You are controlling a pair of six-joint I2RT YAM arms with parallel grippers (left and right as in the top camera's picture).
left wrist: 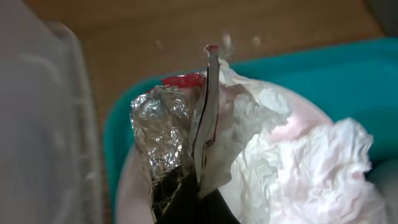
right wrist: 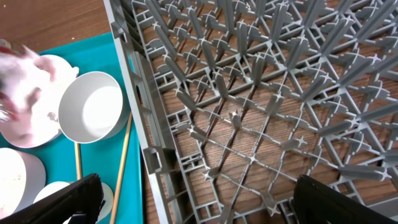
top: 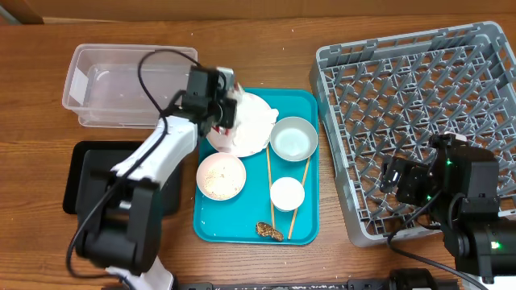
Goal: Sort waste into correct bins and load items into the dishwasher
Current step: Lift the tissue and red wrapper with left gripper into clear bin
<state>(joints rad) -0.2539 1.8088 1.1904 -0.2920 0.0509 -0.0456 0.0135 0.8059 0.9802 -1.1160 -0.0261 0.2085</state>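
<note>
Tub [top: 105, 90] left of serving tray [top: 234, 219], dish rack [top: 419, 80] right; 2 chopsticks [top: 269, 189] on it.

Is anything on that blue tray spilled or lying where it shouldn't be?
Yes. A brown food lump lies loose on the tray, beside the chopsticks, which are splayed apart. A crumpled napkin sits on the plate, where the left claw pinches a foil wrapper.

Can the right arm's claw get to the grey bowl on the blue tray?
Probably yes: the right claw is open and empty over the rack, and the grey bowl sits uncovered beside it.
</note>
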